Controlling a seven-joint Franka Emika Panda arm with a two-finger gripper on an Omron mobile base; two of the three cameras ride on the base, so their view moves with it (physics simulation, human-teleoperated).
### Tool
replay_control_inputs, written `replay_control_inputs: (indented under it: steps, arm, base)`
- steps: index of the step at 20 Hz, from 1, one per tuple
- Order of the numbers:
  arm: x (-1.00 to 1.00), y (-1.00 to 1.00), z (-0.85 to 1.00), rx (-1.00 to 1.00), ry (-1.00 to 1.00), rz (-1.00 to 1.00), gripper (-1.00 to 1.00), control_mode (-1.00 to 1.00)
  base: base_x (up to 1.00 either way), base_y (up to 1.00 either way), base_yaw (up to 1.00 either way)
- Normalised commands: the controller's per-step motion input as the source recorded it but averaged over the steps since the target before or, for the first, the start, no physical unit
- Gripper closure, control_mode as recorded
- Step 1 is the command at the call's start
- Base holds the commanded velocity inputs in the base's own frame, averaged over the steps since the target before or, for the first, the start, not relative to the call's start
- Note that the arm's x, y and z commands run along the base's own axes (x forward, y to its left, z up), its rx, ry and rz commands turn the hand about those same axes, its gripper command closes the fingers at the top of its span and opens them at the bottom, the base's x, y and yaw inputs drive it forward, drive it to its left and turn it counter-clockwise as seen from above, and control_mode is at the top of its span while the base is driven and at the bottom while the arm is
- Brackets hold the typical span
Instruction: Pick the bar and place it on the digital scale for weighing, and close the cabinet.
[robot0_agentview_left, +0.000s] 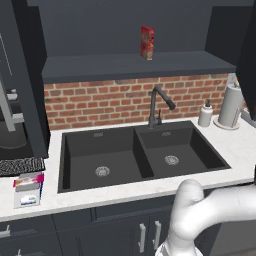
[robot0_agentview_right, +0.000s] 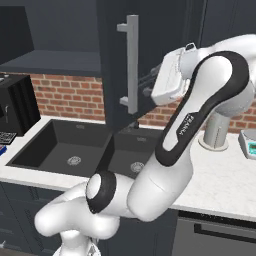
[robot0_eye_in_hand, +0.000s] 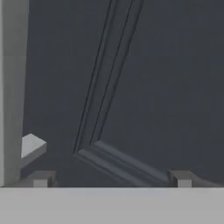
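Fingertips of the gripper (robot0_eye_in_hand: 111, 178) are spread wide apart, nothing between them, right against the panelled door of the cabinet (robot0_agentview_right: 112, 60), beside its silver handle (robot0_agentview_right: 132, 64). The bar (robot0_agentview_left: 28, 180) is seen lying on the digital scale (robot0_agentview_left: 27, 192) on the counter (robot0_agentview_left: 240, 145).

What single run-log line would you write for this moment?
claw: open, empty, facing cabinet door beside its handle | cabinet: open | bar: on digital scale | next: push door shut
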Motion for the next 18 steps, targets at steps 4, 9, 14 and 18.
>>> replay_control_inputs:
  steps: [4, 9, 14, 18]
  arm:
    - [-0.10, 1.00, -1.00, 0.03, -0.09, -0.13, -1.00, -1.00]
    - [0.16, 1.00, -0.99, 0.22, -0.16, -0.17, -1.00, -1.00]
    - [0.75, 1.00, -0.23, 0.22, -0.43, -0.24, -1.00, -1.00]
    - [1.00, 1.00, 0.31, 0.10, -0.37, -0.28, -1.00, -1.00]
  base:
    - [0.00, 0.00, 0.00]
    - [0.00, 0.00, 0.00]
    - [0.00, 0.00, 0.00]
    - [0.00, 0.00, 0.00]
